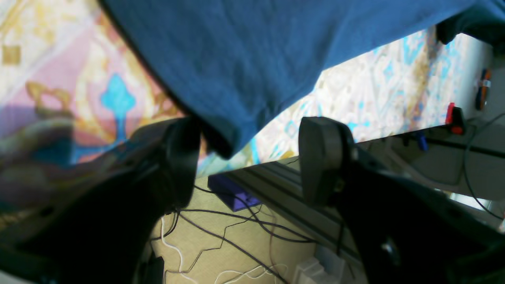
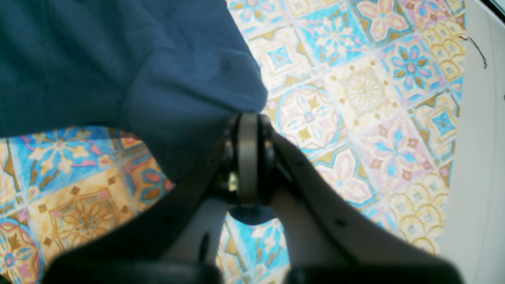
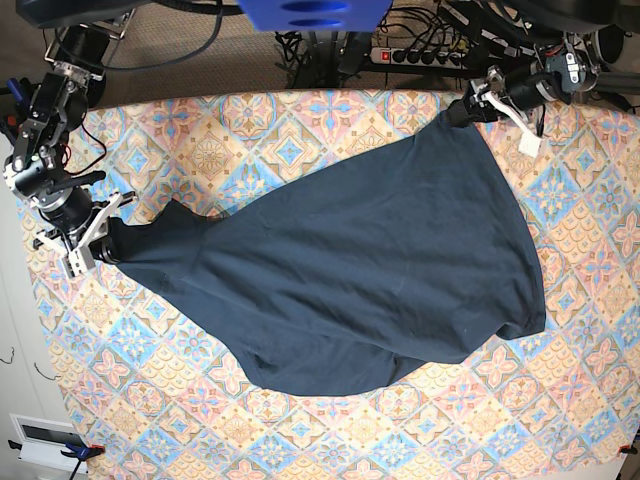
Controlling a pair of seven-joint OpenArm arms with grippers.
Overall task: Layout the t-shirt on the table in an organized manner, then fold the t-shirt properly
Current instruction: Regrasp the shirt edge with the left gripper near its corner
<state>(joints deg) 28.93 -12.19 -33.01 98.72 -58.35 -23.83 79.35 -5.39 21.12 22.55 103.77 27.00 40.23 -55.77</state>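
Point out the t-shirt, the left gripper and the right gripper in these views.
t-shirt (image 3: 370, 270), base view, middle of the spread dark cloth.
left gripper (image 1: 248, 157), left wrist view, the open gap between its fingertips.
right gripper (image 2: 247, 130), right wrist view, tips shut on the t-shirt's corner.

The left claw (image 1: 246, 157) gapes wide around a t-shirt (image 1: 252, 59) corner above the table (image 1: 378, 90).

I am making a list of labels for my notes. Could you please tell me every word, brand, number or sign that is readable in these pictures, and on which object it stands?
No readable text in any view.
The t-shirt: plain, no print or visible tag.
The table: only tile and flower patterns, no letters.
White tag at the left end effector: too small to read.
Power strip behind the table: markings too small to read.
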